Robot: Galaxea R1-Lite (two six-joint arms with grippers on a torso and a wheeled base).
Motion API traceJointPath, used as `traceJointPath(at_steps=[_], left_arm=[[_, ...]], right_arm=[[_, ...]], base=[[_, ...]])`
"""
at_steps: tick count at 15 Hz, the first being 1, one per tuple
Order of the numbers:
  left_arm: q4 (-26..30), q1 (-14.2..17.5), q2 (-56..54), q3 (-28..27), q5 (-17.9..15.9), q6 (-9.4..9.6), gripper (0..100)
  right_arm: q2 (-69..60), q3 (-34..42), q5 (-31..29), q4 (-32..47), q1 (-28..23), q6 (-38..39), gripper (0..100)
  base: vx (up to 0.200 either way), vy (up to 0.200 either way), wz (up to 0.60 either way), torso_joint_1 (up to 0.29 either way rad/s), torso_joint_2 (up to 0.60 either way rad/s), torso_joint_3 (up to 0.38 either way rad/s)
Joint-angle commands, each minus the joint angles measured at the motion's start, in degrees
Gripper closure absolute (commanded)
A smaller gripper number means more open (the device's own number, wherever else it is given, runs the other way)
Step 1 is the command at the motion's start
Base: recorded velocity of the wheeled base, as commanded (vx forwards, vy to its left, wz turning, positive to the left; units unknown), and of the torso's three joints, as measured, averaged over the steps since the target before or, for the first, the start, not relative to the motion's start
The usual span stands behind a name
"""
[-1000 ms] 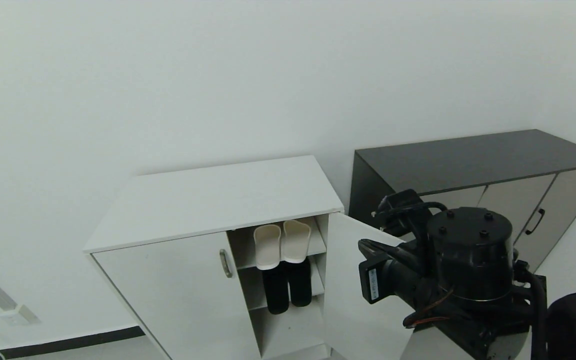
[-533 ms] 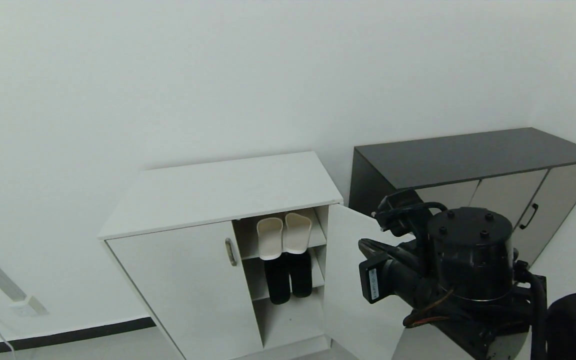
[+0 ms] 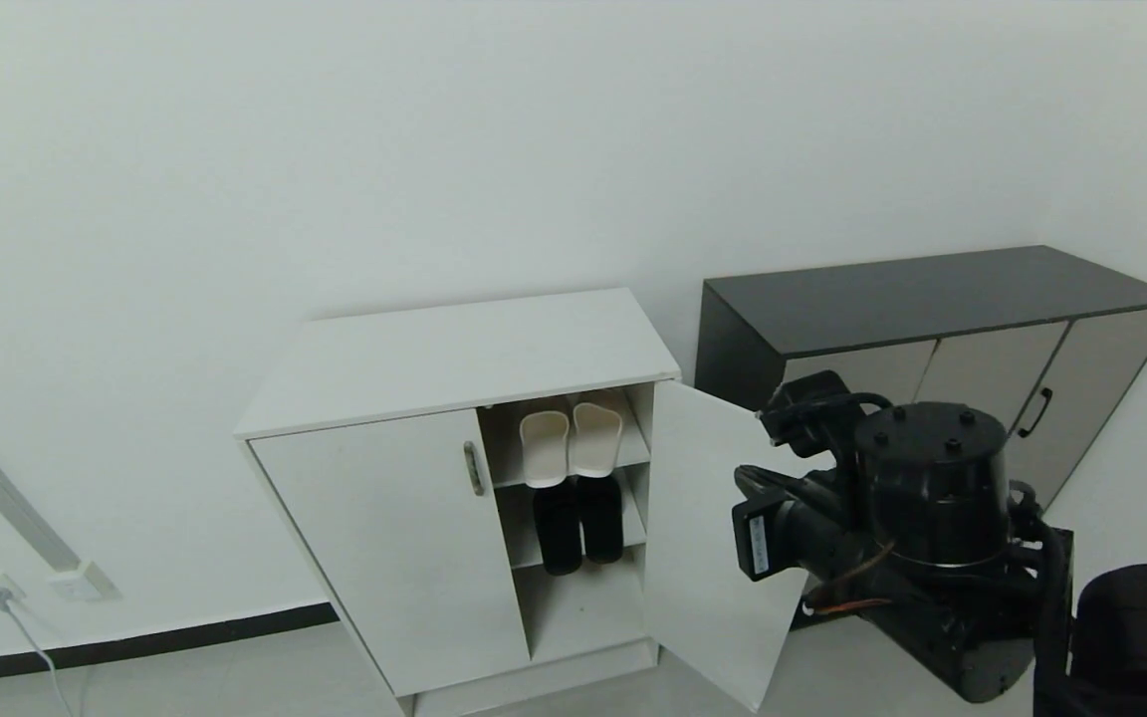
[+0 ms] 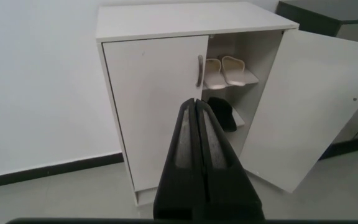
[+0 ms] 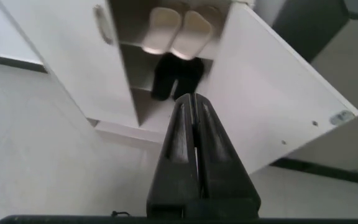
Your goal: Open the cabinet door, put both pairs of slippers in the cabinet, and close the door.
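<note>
White laminate covers the cabinet [image 3: 454,358], whose right door [image 3: 708,538] stands swung wide while its left door [image 3: 384,538] is closed. Both pairs already sit inside, in the right half. The cream slippers [image 3: 571,443] are on the upper shelf and the black slippers [image 3: 578,523] on the shelf just below, each reaching that shelf's front edge. What is left, I judge, is the door. It looks like a stiff, light panel that should swing freely on its hinges, so it needs a push rather than a grasp. The push is best placed near the free edge, far from the hinge side, on the face turned away from the shelves. The left gripper [image 4: 195,106] has its fingers pressed together on nothing, well apart from the cabinet front. The right gripper [image 5: 195,99] is likewise clenched and empty, pointing toward the open compartment and touching nothing.
</note>
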Motion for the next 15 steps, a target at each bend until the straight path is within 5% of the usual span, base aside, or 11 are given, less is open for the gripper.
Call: traceJointPath(at_steps=[1, 6, 15], left_arm=[[0.06, 0.04, 0.07, 0.02, 0.13, -0.02, 100], [-0.02, 0.04, 0.07, -0.06, 0.04, -0.02, 100], [-0.02, 0.04, 0.07, 0.02, 0.04, -0.02, 100]], right_arm=[[2.89, -1.69, 0.36, -0.01, -4.25, -0.16, 100], [8.78, -11.8, 4.05, 2.36, -14.8, -0.34, 100], [21.7, -24.89, 6.34, 3.16, -24.99, -0.25, 100]], base=[[0.0, 0.0, 0.0, 0.0, 0.0, 0.0], [0.0, 0.0, 0.0, 0.0, 0.0, 0.0], [0.0, 0.0, 0.0, 0.0, 0.0, 0.0]])
